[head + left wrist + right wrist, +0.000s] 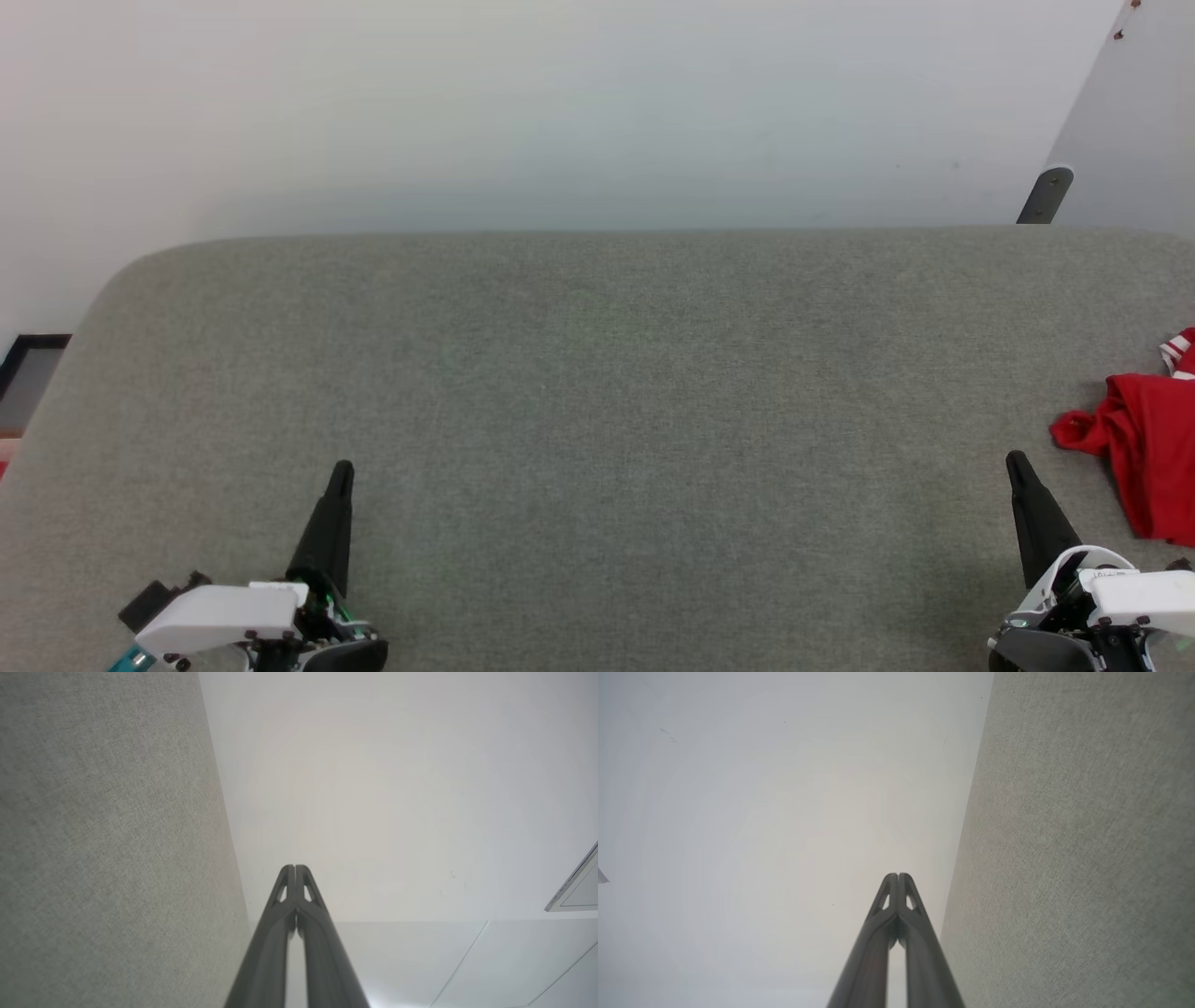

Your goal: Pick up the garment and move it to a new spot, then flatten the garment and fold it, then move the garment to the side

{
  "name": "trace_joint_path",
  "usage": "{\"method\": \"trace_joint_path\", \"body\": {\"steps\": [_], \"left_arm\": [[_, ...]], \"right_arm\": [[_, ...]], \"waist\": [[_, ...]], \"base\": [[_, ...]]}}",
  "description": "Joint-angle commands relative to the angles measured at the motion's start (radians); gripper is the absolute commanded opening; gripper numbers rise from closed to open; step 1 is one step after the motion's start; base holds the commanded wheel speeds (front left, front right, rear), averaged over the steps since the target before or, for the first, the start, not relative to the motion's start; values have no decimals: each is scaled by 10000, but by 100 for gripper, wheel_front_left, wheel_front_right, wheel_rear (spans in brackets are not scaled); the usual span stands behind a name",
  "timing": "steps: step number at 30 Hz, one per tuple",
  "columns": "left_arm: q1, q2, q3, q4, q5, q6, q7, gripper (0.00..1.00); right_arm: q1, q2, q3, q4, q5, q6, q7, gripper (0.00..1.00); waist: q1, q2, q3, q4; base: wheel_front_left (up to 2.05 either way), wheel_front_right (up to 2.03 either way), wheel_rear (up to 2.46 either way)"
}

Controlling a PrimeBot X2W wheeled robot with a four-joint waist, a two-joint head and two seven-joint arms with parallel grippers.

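looking at the garment (1146,448) first: you've got a bright red heap, bunched and creased, lying loose on the grey felt at the right side of the bench (597,373), about midway between its far and near edges. the picture's border cuts it off, so you see only part of it. a scrap of red-and-white striped trim (1178,347) pokes out at its far side.

just beside it, on its left, is your right gripper (1015,459), low by the near edge. it is close to the cloth but apart from it, pointing toward the far edge. that claw is clenched on nothing. in the right wrist view the two dark fingers (873,952) run up to tips pressed flat together, felt along one side and pale wall on the other.

swing across to your left gripper (342,469), by the near edge toward the left side and well apart from the garment, with the width of the bench between them. it is clenched too, holding nothing. in the left wrist view its fingers (273,952) meet at the tips, beside the bench's felt.

further out, the rounded far left corner of the bench sits against a white wall (560,112). a dark bracket (1046,194) stands past the far edge on the right, and a black frame (33,359) peeks in off the left edge.
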Motion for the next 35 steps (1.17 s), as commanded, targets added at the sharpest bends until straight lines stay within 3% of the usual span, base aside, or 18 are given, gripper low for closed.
{"method": "trace_joint_path", "body": {"steps": [1, 35], "left_arm": [[-93, -1, 25, 10, -31, -53, 20, 0], [-93, -1, 23, 9, -33, -53, 18, 0]], "right_arm": [[-19, 36, 1, -25, 46, 4, 21, 0], [-18, 36, 1, -25, 47, 4, 19, 0]], "waist": [[0, 0, 0, 0], [0, 0, 0, 0]], "base": [[0, 0, 0], [0, 0, 0]]}}
